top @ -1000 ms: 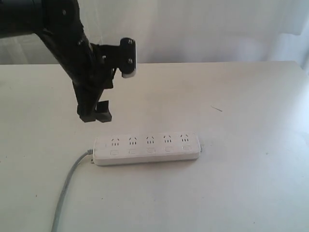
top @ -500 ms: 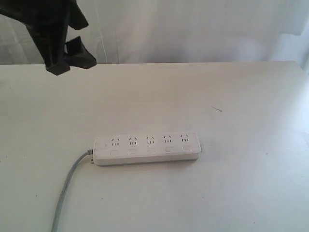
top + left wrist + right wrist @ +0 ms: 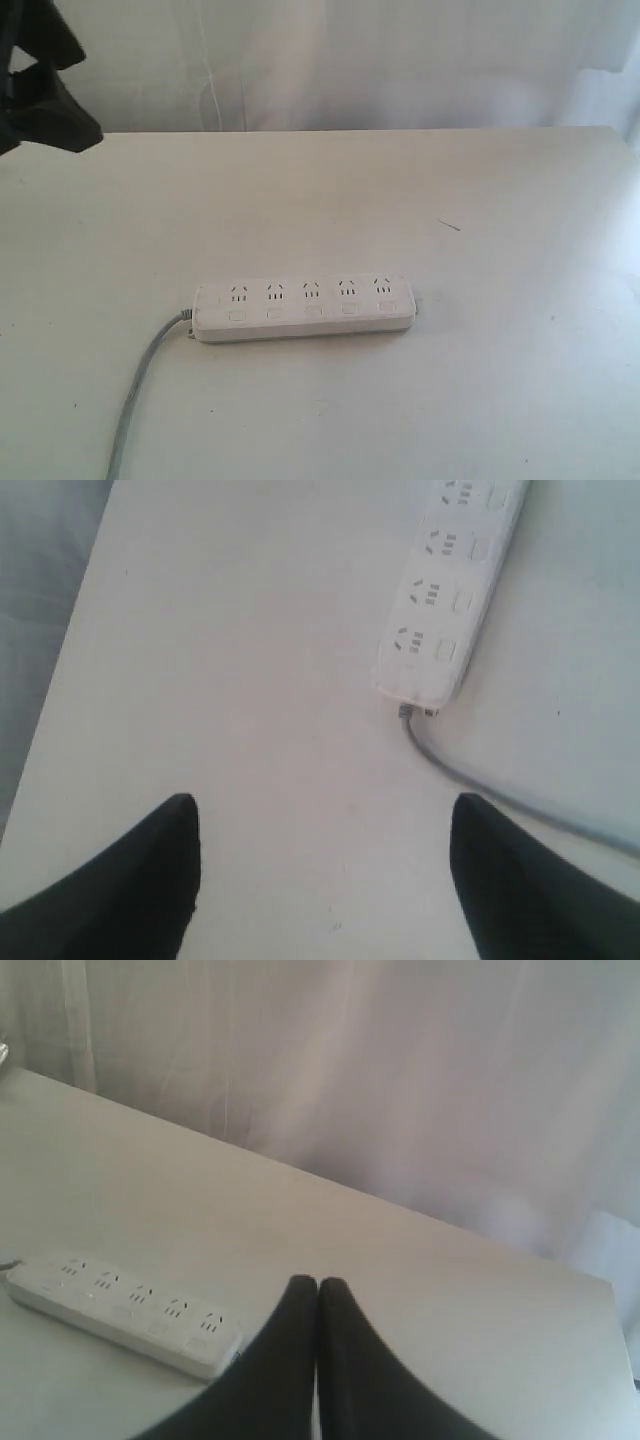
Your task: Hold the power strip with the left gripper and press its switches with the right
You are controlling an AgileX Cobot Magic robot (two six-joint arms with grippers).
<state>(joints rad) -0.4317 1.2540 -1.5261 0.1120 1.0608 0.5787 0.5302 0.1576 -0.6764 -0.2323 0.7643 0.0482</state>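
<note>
The power strip [image 3: 305, 308] lies flat on the white table, its grey cord [image 3: 140, 385] trailing off its left end toward the front. Its switches [image 3: 313, 312] form one row along the near side. My left gripper [image 3: 45, 105] shows only as a black shape at the upper left edge, high and far from the strip. In the left wrist view it [image 3: 325, 810] is open and empty, with the power strip [image 3: 450, 590] and cord [image 3: 480, 785] well beyond the fingers. My right gripper [image 3: 318, 1285] is shut and empty, away from the power strip [image 3: 120, 1315]; the exterior view does not show it.
The white table [image 3: 450, 200] stretches wide to the right and behind the strip. A pale curtain [image 3: 400, 60] hangs along its far edge. The left wrist view shows the table's far edge [image 3: 80, 630].
The left arm has risen and swung left, from just behind the strip's left end up to the upper left corner. The strip has not moved.
</note>
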